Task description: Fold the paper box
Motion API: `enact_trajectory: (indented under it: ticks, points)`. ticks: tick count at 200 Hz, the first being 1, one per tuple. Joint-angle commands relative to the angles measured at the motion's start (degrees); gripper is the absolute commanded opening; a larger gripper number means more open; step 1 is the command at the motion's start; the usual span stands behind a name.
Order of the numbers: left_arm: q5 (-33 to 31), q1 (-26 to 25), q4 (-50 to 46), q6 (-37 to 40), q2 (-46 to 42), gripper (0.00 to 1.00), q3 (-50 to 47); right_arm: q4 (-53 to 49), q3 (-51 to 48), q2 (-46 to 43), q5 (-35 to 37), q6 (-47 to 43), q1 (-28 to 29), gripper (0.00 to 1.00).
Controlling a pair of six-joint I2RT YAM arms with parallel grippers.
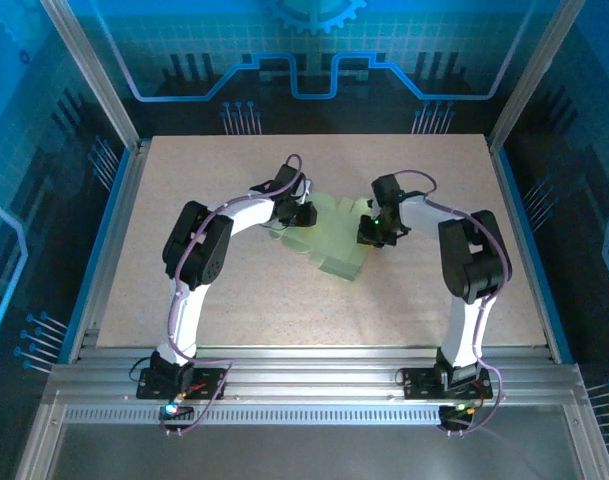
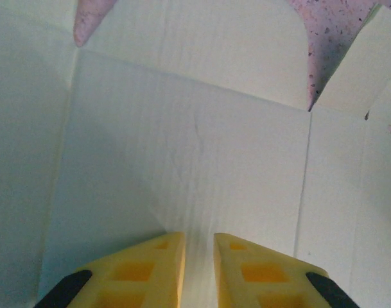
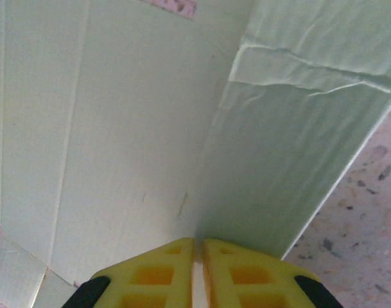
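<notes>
The paper box (image 1: 334, 250) is a pale green cut-out card lying partly folded at the middle of the table, between my two grippers. My left gripper (image 1: 304, 217) is at its upper left edge. In the left wrist view its yellow fingers (image 2: 198, 236) stand a narrow gap apart, tips against a flat panel of the paper box (image 2: 195, 128), with card showing in the gap. My right gripper (image 1: 370, 236) is at the card's right side. In the right wrist view it (image 3: 198, 240) is shut on a raised wall of the paper box (image 3: 118, 128), a thin strip of card between the jaws.
The speckled beige table (image 1: 234, 300) spreads wide on every side of the card. Metal frame posts and blue panels stand round its edges. The creased wall (image 3: 298, 70) rises beside bare tabletop (image 3: 362, 231).
</notes>
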Motion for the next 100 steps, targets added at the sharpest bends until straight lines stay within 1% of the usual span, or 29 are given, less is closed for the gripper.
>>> enact_trajectory:
  ticks: [1,17,33,48,63,87,100]
  points:
    - [2.91,-1.26,-5.74,-0.39,4.43,0.2,-1.39,1.13,-4.9,0.91,-1.86,-0.08,1.96,0.16]
    - [4.94,-0.79,-3.94,-1.75,4.44,0.2,-2.7,4.8,-5.81,-2.24,-3.58,0.15,0.95,0.21]
    - [7.95,0.26,-1.16,-4.29,4.1,0.2,-4.6,8.82,-7.33,-5.44,-5.79,0.73,-0.5,0.34]
    - [7.8,0.73,-1.64,-4.67,3.81,0.2,-4.99,13.63,-10.03,-8.57,-8.13,2.12,-2.37,0.45]
    - [7.49,0.92,-2.5,-4.38,3.8,0.2,-4.88,18.9,-13.75,-11.36,-10.16,4.76,-4.53,0.5]
    - [8.37,1.28,-2.59,-4.75,3.87,0.2,-4.71,27.31,-20.1,-14.47,-16.7,9.78,-8.74,0.54]
    - [8.67,1.43,-2.96,-4.52,3.98,0.2,-4.55,31.55,-24.24,-15.75,-18.64,12.11,-10.4,0.56]
